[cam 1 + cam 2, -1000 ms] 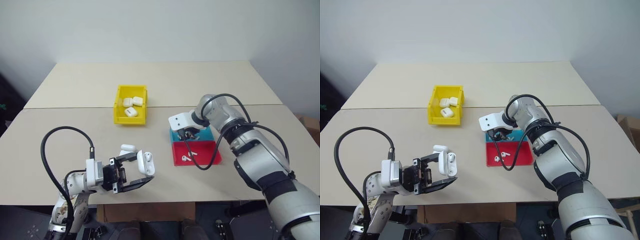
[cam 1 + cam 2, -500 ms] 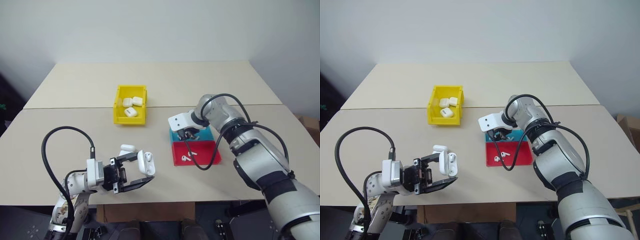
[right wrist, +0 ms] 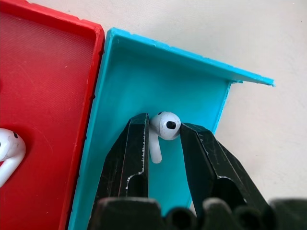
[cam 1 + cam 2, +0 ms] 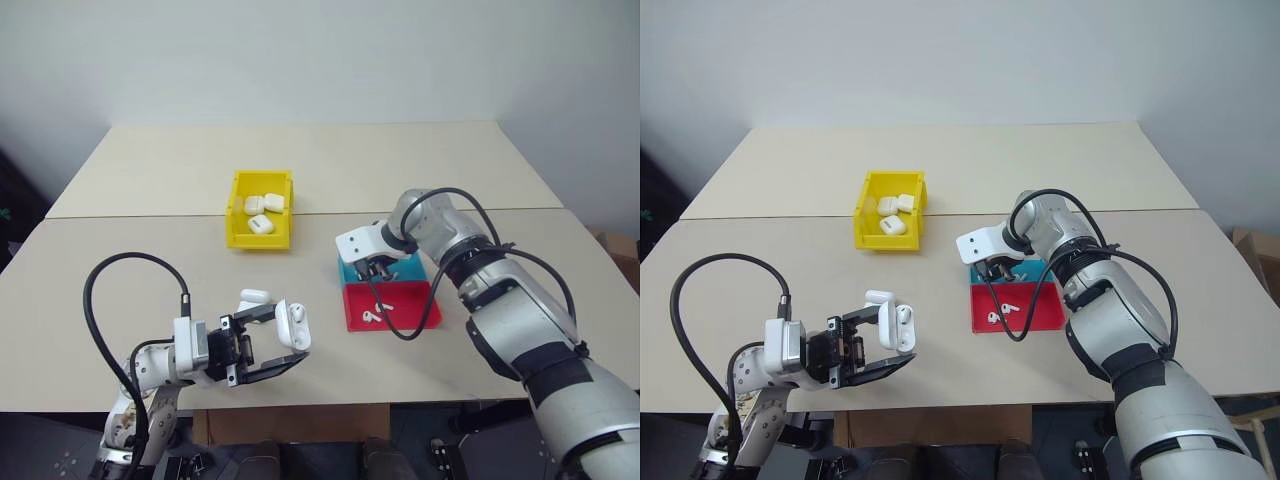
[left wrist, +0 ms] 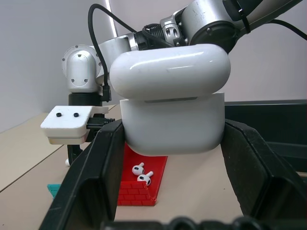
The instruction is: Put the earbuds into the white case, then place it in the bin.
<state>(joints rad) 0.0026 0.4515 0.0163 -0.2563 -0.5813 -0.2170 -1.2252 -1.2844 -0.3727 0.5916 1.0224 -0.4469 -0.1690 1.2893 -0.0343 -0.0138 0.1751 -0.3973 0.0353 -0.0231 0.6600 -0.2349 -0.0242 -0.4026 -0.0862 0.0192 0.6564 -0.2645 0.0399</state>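
I'm looking down on a beige table [image 4: 150, 260] set against a plain pale wall. My left gripper [image 4: 275, 337] sits at the near edge of the table, its two black fingers clamped on the white case [image 4: 291, 325]; the left wrist view shows the case [image 5: 171, 98] wedged between the fingers with its lid open. A second white piece lies on the table just beyond that gripper.

My right gripper [image 4: 377, 270] reaches down into the blue tray [image 4: 412, 268]. In the right wrist view its fingers [image 3: 129, 153] bracket one earbud [image 3: 163, 129] lying on the blue floor near the tray's far wall; the bud's head sits right between the fingertips, touching or nearly touching both, though I can't tell whether the pinch is firm.

The red tray [image 4: 420, 310] lies just beside the blue one, on the near side of my right gripper, with two more earbuds [image 4: 375, 313] in it. The yellow bin [image 4: 262, 208] stands well beyond my left gripper, to the left of my right one, holding three white cases.
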